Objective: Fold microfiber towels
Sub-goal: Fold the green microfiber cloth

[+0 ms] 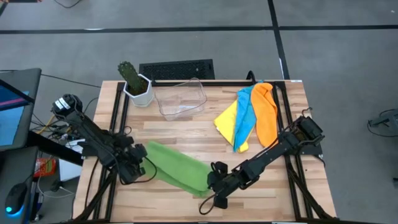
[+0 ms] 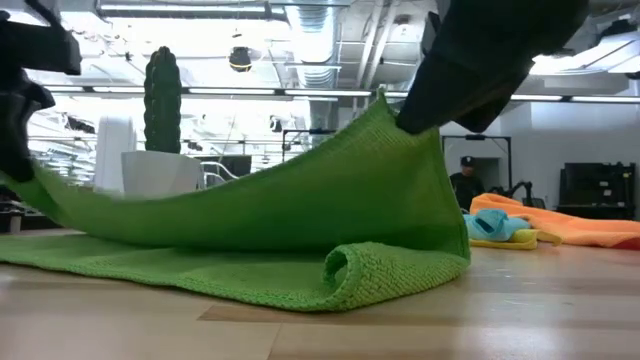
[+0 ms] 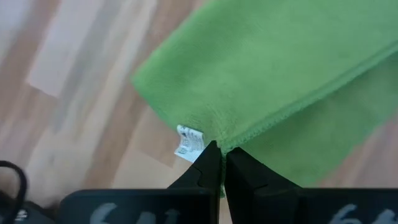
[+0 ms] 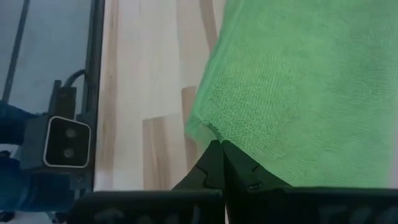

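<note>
Low view: both grippers mostly cut off. Green towel (image 1: 179, 167) at six o'clock, doubled, draped between left gripper (image 3: 219, 157) and right gripper (image 4: 219, 148), each pinching a corner.

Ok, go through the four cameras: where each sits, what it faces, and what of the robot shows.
High view: overhead, looking straight down; both arms, green towel between them, table.
Low view: table height, looking level across; towel lifted at both ends, dark arm parts above.
Left wrist view: on the left arm; left gripper pinching the towel's edge.
Right wrist view: on the right arm; right gripper pinching a corner.
All four share the green towel.
</note>
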Robot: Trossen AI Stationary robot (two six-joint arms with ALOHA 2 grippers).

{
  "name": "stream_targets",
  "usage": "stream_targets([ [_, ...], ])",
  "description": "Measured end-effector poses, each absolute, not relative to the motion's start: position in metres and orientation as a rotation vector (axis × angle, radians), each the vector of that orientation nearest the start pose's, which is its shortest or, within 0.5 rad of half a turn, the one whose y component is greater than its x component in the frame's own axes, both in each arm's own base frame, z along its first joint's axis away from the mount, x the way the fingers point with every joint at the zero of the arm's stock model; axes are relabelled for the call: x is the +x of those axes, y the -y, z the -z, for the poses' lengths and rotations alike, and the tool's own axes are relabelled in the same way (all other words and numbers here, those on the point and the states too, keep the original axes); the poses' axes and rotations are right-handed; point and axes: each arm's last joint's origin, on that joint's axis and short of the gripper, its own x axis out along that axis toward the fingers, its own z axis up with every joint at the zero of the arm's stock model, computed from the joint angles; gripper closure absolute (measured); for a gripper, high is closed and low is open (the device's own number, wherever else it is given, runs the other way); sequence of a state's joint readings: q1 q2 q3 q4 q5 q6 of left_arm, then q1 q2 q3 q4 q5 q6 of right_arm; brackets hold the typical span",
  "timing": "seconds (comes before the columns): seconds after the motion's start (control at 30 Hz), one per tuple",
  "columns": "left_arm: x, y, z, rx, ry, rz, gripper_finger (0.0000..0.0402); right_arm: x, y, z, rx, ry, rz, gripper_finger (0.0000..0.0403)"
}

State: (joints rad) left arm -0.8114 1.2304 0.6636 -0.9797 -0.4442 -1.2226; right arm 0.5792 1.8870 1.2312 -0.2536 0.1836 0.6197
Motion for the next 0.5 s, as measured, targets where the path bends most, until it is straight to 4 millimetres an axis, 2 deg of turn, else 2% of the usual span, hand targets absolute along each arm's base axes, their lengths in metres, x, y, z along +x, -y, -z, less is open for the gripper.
stream_targets([
  [0.5,0.1212,0.1265,-0.1771,-0.168,-1.179,-0.404,0.0401,0.3283,-0.2144,-0.1767,0.225,-0.924,-0.115,0.0389],
])
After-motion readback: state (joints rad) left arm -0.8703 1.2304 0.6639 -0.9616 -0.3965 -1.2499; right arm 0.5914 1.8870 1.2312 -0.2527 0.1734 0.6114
